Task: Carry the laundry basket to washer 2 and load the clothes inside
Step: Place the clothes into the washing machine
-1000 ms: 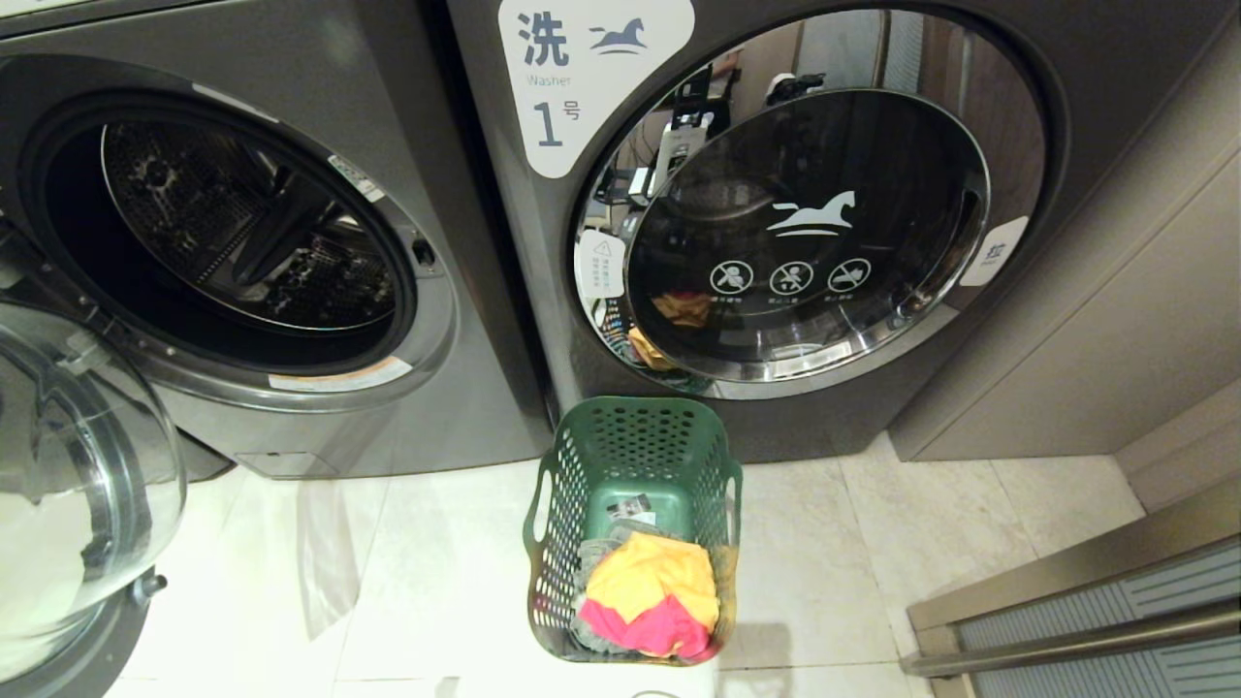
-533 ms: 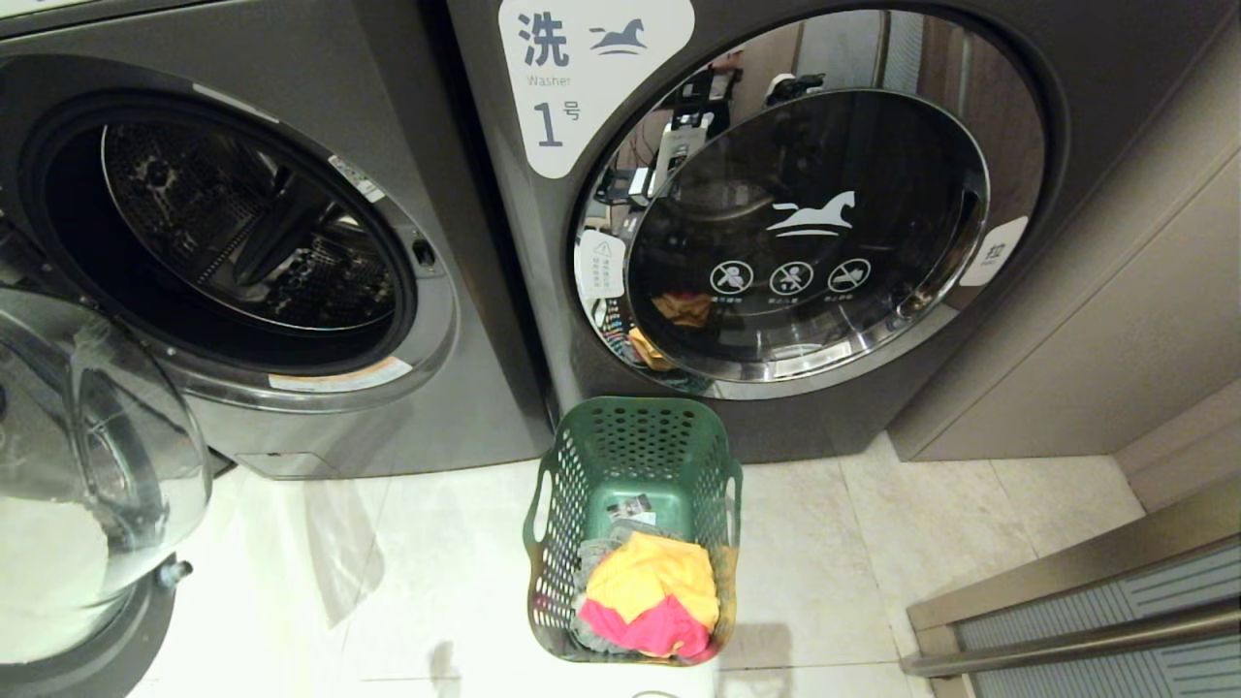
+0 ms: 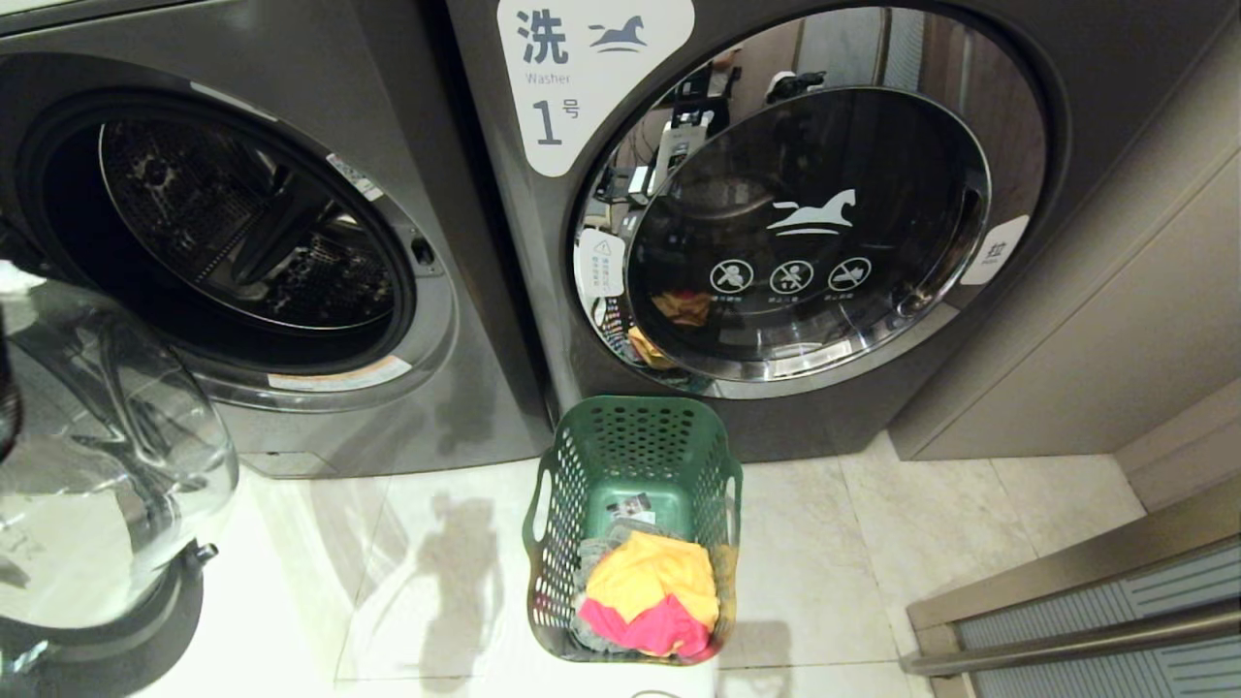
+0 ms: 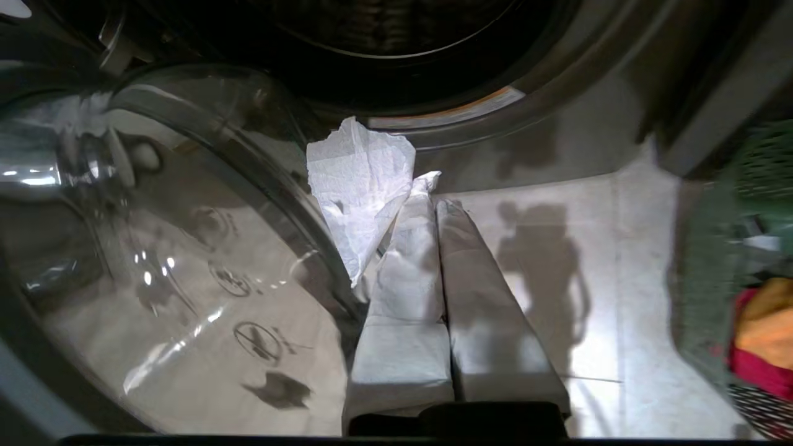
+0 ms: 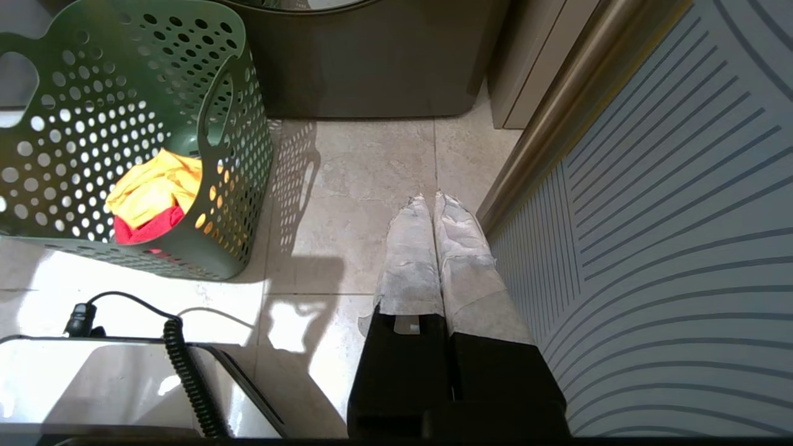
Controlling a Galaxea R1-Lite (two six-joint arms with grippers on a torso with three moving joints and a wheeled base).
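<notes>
The laundry basket (image 3: 632,528) stands on the pale tile floor (image 3: 873,543) at about 6 o'clock in the head view, just in front of the grey washer marked 1 (image 3: 776,223), whose round door is shut. Yellow and pink clothes (image 3: 652,599) lie in the bottom of the basket. The washer with the open drum (image 3: 233,223) is at about 10 o'clock, and its glass door (image 3: 97,456) hangs open at 8 o'clock. In the left wrist view, the left gripper (image 4: 433,192) has its two fingers pressed together with a bit of white paper (image 4: 359,186) sticking out at the tips. It is right beside the edge of the glass door, and the basket is off at 3 o'clock. In the right wrist view, the right gripper (image 5: 432,199) is also squeezed together and holds nothing. It is over bare floor, with the basket near at 10 o'clock and a striped panel (image 5: 669,235) close at 3 o'clock. A black curly cable (image 5: 179,365) lies at 7 o'clock.
</notes>
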